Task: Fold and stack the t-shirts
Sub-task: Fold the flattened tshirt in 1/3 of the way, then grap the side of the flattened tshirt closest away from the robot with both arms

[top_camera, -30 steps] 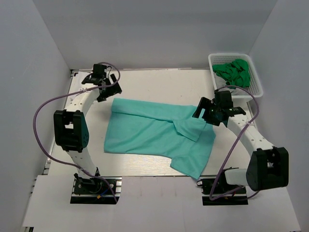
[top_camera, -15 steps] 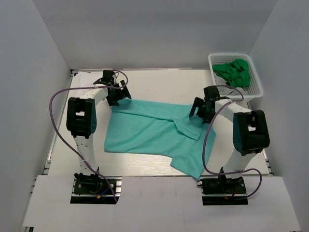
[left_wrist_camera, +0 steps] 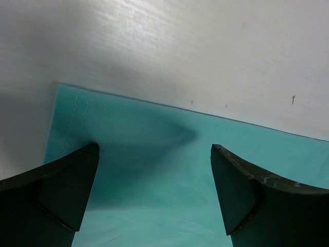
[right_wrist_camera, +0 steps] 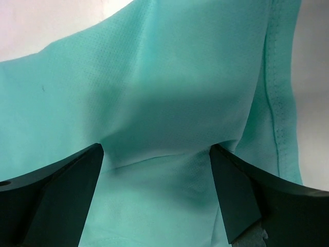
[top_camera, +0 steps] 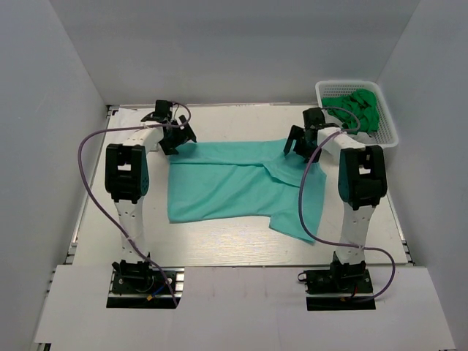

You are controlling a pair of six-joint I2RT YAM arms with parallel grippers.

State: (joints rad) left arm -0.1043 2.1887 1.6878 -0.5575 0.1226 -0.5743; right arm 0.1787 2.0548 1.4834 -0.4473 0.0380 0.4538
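A light teal t-shirt (top_camera: 234,183) lies spread on the white table, with a fold running down its right side. My left gripper (top_camera: 175,136) is at the shirt's far left corner. In the left wrist view (left_wrist_camera: 154,147) it is open, its jaws wide apart over the teal cloth (left_wrist_camera: 154,200) near its hemmed edge. My right gripper (top_camera: 296,143) is at the shirt's far right corner. In the right wrist view (right_wrist_camera: 157,147) it is open over creased teal cloth (right_wrist_camera: 169,67). Bright green shirts (top_camera: 355,108) are bunched in the basket.
A white mesh basket (top_camera: 392,126) stands at the back right corner, just behind the right arm. Purple cables loop off both arms. Grey walls close in the table (top_camera: 234,121) at the back and both sides.
Both arms have stretched toward the back of the table. The teal shirt has slid away from the near edge with them, and its lower right part now lies farther up the table.
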